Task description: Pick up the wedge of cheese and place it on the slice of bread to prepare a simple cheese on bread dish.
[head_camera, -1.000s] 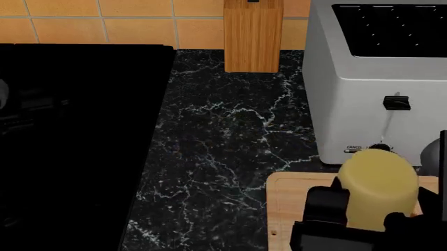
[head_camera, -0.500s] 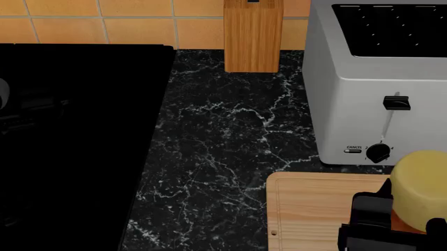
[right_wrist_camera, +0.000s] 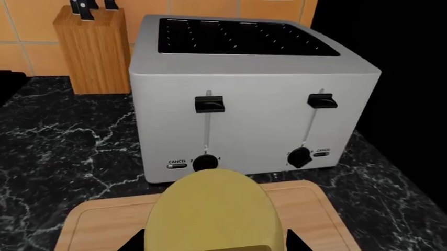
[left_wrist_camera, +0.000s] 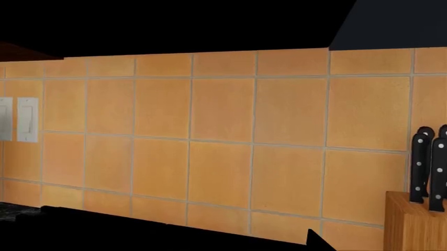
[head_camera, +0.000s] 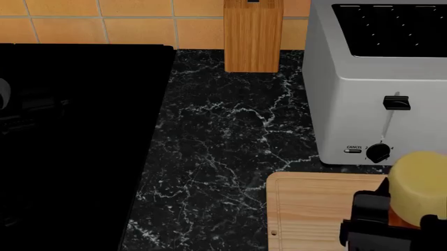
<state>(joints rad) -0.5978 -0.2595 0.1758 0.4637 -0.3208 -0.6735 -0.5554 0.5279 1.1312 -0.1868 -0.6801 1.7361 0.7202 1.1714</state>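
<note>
You have the wedge of cheese (head_camera: pixel 417 188) clamped in the right gripper (head_camera: pixel 391 222), held above the right side of the wooden cutting board (head_camera: pixel 314 209), just in front of the toaster (head_camera: pixel 377 78). A sliver of golden-brown under the cheese in the head view is probably the slice of bread (head_camera: pixel 399 218), but most of it is hidden, so confirm its outline before you commit. Centre the cheese over the slice of bread. Lower it slowly until it touches, keep it level, then release gently and lift straight up. Keep clear of the toaster's knob (head_camera: pixel 378 152). I cannot tell how the left gripper stands: its camera faces only the tiled wall (left_wrist_camera: pixel 223 141) and knife block (left_wrist_camera: pixel 419 219).
</note>
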